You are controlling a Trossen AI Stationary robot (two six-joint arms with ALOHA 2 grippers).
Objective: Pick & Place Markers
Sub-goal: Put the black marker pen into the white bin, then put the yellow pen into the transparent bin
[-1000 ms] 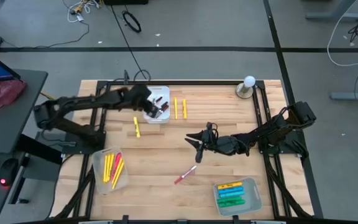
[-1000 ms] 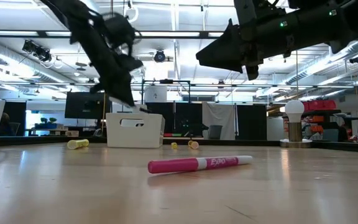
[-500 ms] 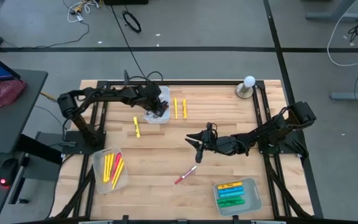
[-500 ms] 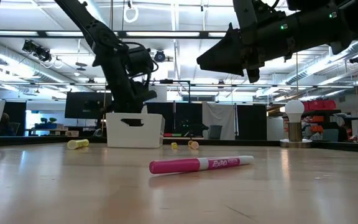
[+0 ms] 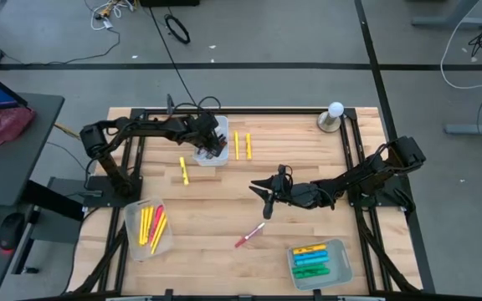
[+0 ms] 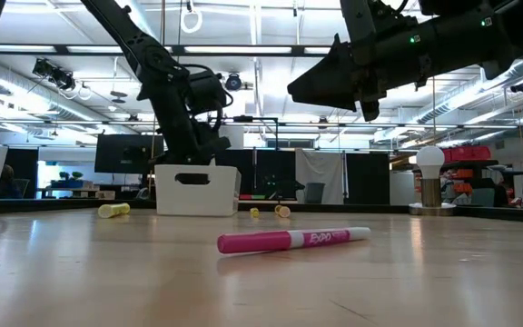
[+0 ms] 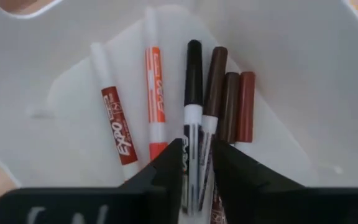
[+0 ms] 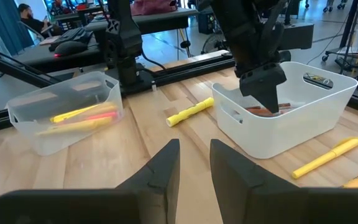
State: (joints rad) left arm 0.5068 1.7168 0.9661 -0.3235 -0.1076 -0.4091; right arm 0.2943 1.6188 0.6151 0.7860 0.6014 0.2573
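1. We have the left gripper (image 7: pixel 194 163) down in the white bin (image 5: pixel 211 140), fingers narrow, seemingly straddling the black marker (image 7: pixel 193 112); contact unclear.
2. Next, we open further and lift.
3. Our right gripper (image 5: pixel 265 194) hovers mid-bench, fingers narrowly parted, above the pink marker (image 5: pixel 248 235).

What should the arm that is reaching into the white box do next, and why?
Probably open further: the left gripper is down inside the white plastic bin, and the black-capped white marker lies in the narrow gap between its fingers, so opening should release it.
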